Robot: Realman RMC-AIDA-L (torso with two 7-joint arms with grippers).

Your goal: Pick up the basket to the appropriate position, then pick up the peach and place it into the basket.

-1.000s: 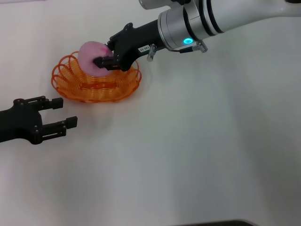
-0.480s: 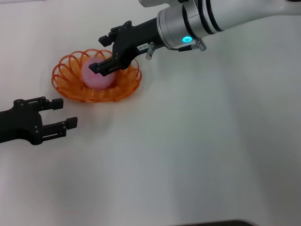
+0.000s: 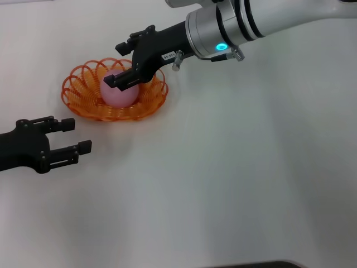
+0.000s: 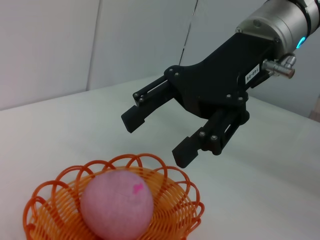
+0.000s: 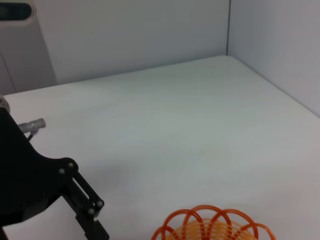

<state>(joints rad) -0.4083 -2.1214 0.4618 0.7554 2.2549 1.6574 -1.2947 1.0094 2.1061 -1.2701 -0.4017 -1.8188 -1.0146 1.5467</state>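
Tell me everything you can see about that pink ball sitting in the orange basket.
It is a peach: round, pale pink, matte, with a small darker pink spot near its top. It sits upright in the middle of the oval orange looped-wire basket, resting on the basket's floor and rising above the rim. The right gripper hangs open just above it, not touching.

Bright, even light; soft faint shadows; no glare.
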